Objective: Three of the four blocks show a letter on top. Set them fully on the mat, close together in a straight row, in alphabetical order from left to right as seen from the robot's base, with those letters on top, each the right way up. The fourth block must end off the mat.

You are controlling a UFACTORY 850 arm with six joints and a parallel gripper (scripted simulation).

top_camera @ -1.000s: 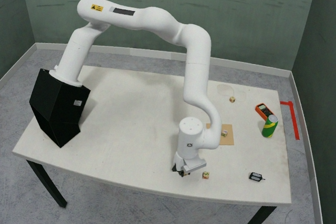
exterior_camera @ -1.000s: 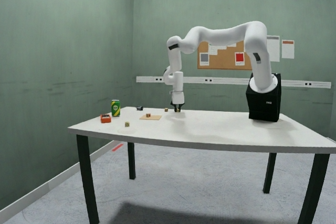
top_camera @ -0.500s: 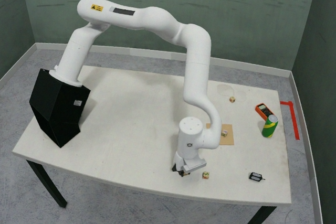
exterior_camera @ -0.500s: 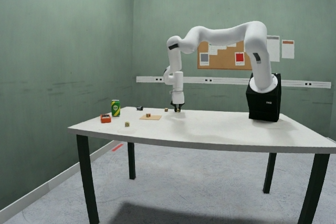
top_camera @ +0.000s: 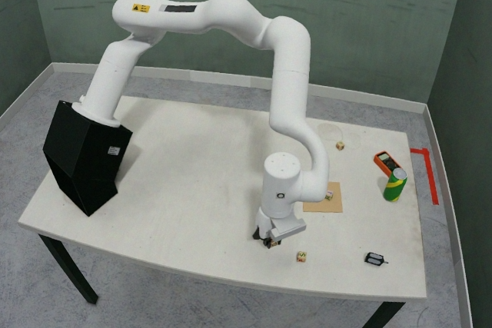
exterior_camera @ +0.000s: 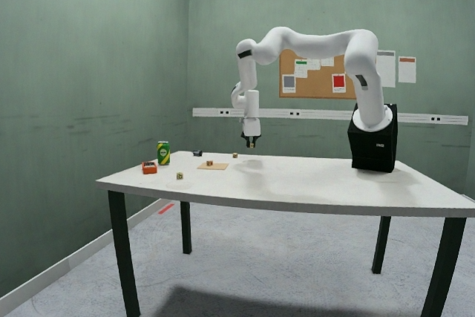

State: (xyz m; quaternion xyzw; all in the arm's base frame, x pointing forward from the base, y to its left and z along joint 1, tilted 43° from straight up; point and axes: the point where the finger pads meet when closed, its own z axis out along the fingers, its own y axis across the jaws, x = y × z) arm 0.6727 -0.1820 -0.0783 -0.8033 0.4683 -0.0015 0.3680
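My gripper [top_camera: 270, 242] is shut on a small wooden block [top_camera: 274, 243] and holds it above the table near the front edge; in the exterior view the gripper [exterior_camera: 251, 143] and the held block [exterior_camera: 251, 145] hang clear of the table top. The tan mat [top_camera: 324, 200] lies to the right of the gripper, with one block [top_camera: 329, 195] on it just right of its middle. A block showing a green S [top_camera: 301, 256] lies off the mat near the front edge. A further block [top_camera: 340, 145] lies off the mat toward the back. The held block's top face is hidden.
A green and yellow can [top_camera: 394, 184] stands right of the mat, with an orange meter [top_camera: 387, 162] behind it. A small black device [top_camera: 373, 259] lies at the front right. The black robot base [top_camera: 83, 155] stands at the left.
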